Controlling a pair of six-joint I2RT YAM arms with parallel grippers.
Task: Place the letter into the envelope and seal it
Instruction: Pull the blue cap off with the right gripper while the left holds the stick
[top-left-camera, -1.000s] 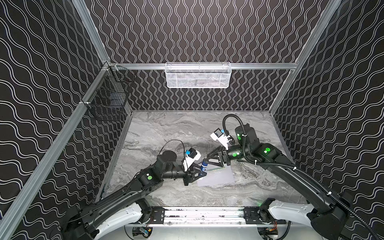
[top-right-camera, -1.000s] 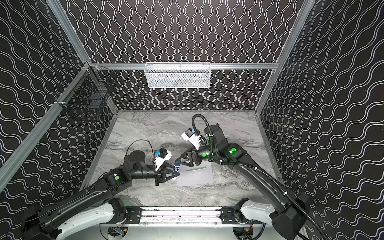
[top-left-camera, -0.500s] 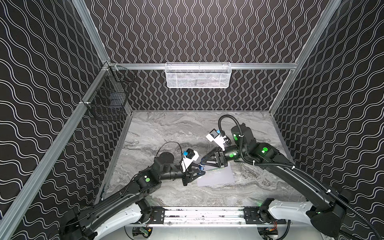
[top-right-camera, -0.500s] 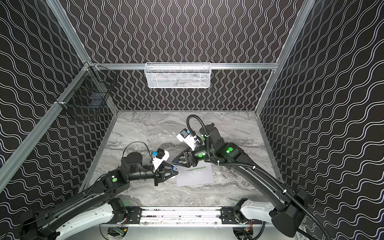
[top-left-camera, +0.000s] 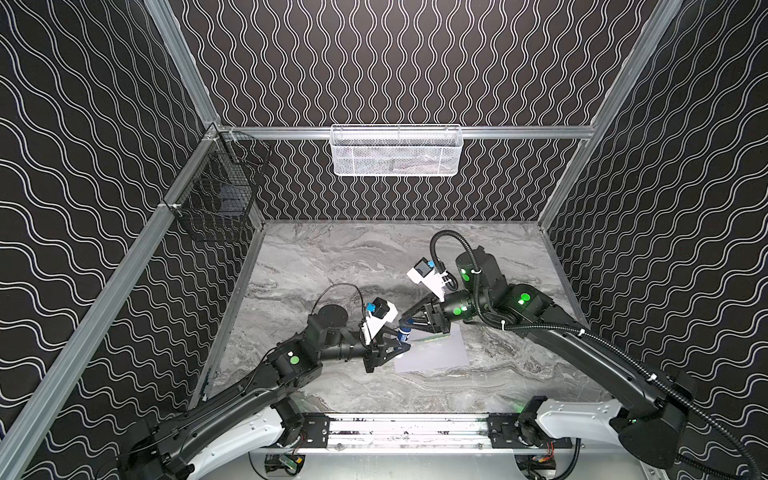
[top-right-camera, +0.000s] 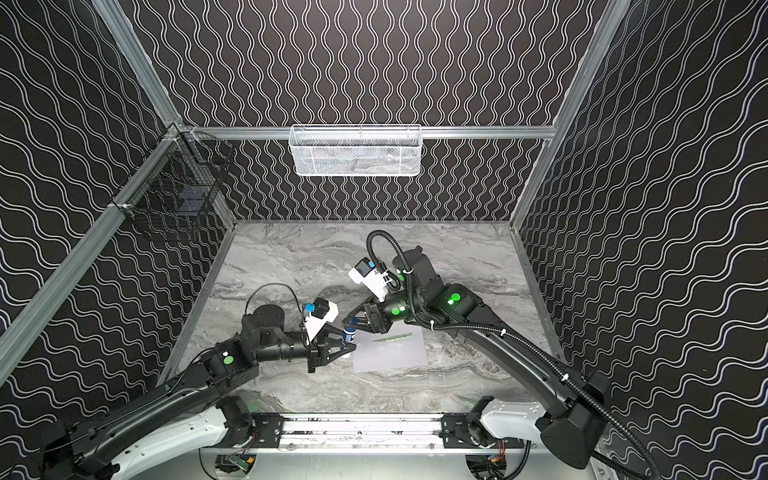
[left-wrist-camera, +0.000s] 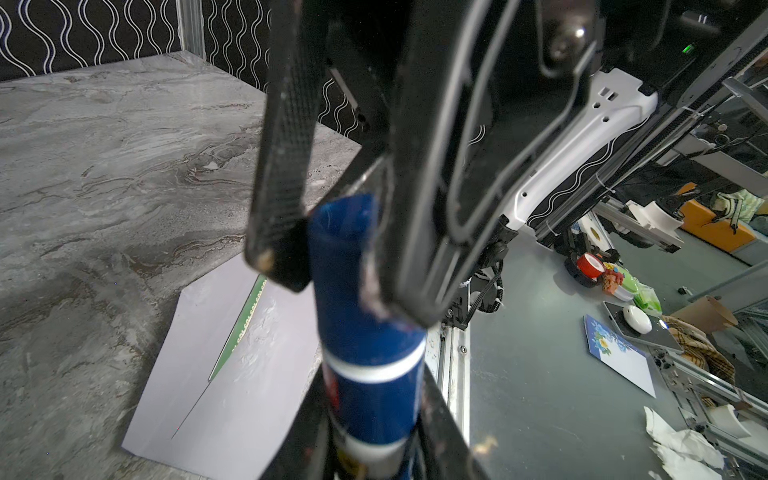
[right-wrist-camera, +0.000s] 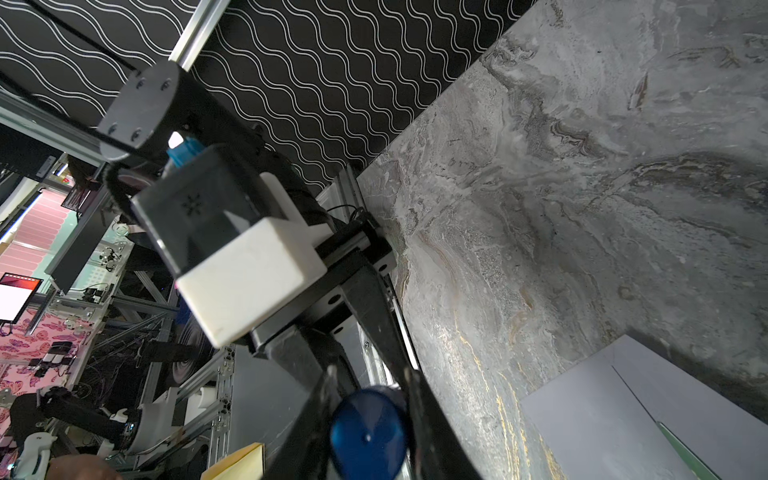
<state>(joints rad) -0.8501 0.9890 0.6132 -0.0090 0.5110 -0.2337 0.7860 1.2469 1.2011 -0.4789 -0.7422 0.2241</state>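
The pale envelope lies flat on the marble table near the front. A thin green edge of the letter shows at its flap line; the remainder of the sheet is hidden inside. My left gripper is shut on the body of a blue glue stick, held just left of the envelope. My right gripper reaches across and has its fingers closing around the stick's blue cap.
A white wire basket hangs on the back wall and a black wire basket on the left wall. Both arms meet over the table's front middle. A metal rail runs along the front edge.
My right gripper has moved left to the glue stick and is closing its fingers around the cap. The left gripper has kept its hold and shifted slightly left.
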